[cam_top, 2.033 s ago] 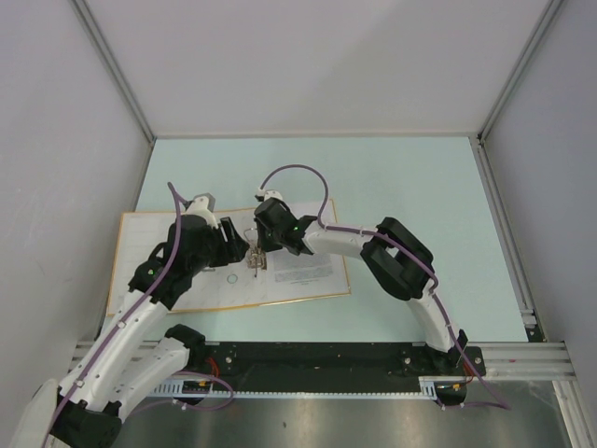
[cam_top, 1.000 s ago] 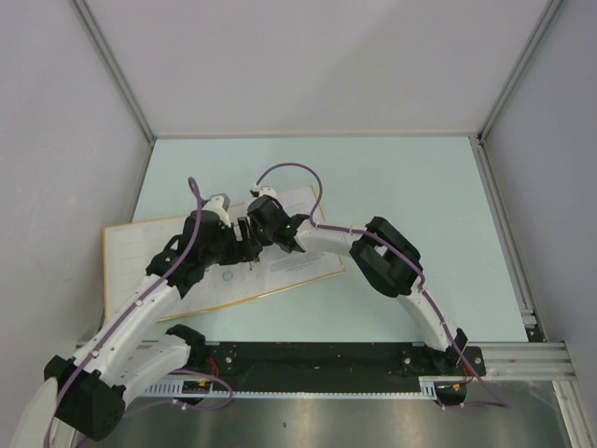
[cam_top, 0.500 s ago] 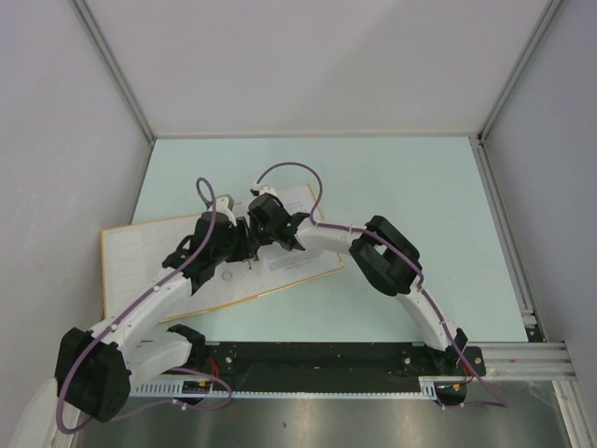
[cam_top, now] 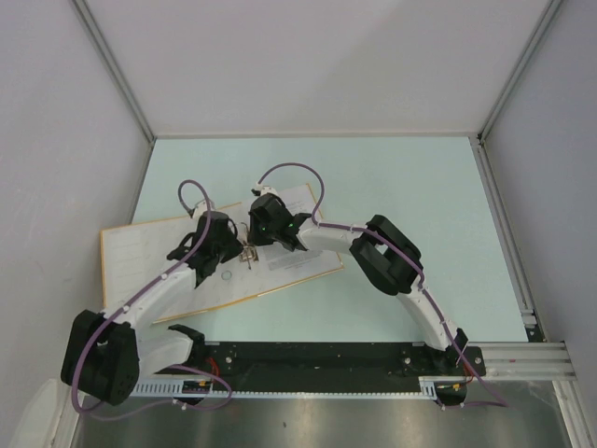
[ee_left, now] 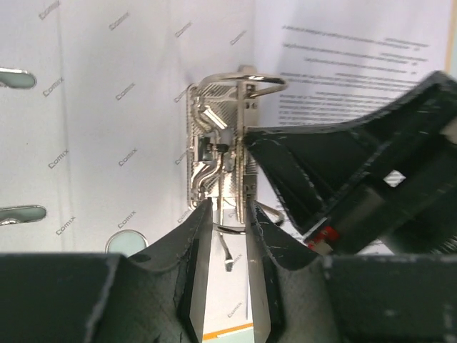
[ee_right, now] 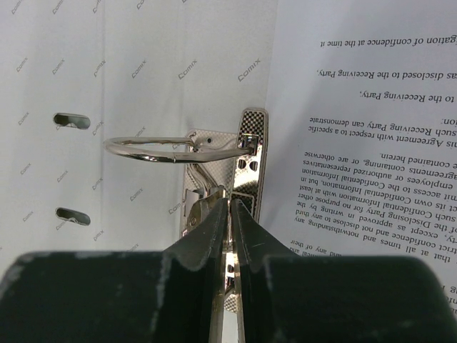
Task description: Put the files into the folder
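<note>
Chrome catches the eye first: the ring mechanism, chequer-stamped plate and curved wire ring, sits at the middle of the open folder, which lies flat on the pale teal table, left of centre. Its cream inside is smooth, printed board with two oval slots. The files, white sheets dense with black text, lie on the folder's right half, their edge just beside the mechanism; whether they are threaded on the rings we cannot tell. Both arms meet over that metal. The left gripper has its fingers a narrow gap apart, straddling the plate's near end, nothing clamped that we can see. The right gripper has its fingers drawn almost together over the plate, a sliver of metal between them; whether it pinches the lever we cannot say. We judge the sheets light, limp and slippery on one another, best taken at a free edge. The board is stiff and likely to slide, so the springy lever is the place to work.
</note>
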You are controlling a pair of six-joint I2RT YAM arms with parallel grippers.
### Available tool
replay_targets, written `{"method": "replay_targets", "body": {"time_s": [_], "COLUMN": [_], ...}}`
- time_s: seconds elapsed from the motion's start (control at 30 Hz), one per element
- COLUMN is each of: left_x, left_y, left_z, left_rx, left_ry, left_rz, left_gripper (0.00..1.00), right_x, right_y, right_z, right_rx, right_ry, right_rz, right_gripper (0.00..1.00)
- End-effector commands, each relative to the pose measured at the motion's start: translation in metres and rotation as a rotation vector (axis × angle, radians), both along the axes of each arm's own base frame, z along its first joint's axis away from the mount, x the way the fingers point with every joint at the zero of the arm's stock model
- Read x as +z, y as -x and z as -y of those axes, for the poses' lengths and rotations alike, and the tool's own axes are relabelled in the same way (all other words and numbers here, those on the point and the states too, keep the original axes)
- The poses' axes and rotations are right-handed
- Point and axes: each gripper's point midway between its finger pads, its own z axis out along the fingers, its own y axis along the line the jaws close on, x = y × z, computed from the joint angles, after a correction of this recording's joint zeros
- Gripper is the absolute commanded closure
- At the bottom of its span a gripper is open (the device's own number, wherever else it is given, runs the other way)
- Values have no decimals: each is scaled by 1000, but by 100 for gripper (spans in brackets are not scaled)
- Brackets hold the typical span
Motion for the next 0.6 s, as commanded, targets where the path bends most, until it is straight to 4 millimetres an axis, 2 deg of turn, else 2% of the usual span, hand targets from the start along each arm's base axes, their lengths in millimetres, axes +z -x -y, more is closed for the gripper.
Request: {"method": "replay_targets", "body": {"time_s": [0.0, 0.07, 0.17, 0.2, 0.27, 0.53, 0.57], "left_x": [14, 9, 8, 1, 1, -11, -12], "left_y": [-21, -23, -22, -16, -13, -1, -1], "left_z": [-2, 0, 7, 9, 15, 26, 28], "left_rx": [75, 62, 15, 0, -20, -90, -96], "left_ry": [27, 15, 25, 39, 71, 111, 113], "left_rz": [33, 18, 8, -9, 1, -44, -45], "left_gripper": [70, 70, 76, 78, 80, 94, 97], "right_x": [-98, -96, -95, -95, -95, -112, -121], "right_y": [37, 36, 34, 34, 33, 36, 40], "right_z": [55, 53, 52, 53, 49, 50, 55], "right_rx": [6, 8, 7, 8, 12, -5, -9], "right_ry": [276, 270, 282, 291, 291, 410, 440], "right_rz": [-169, -165, -158, -155, -151, -160, -180], "right_gripper": [90, 89, 89, 89, 89, 89, 89]}}
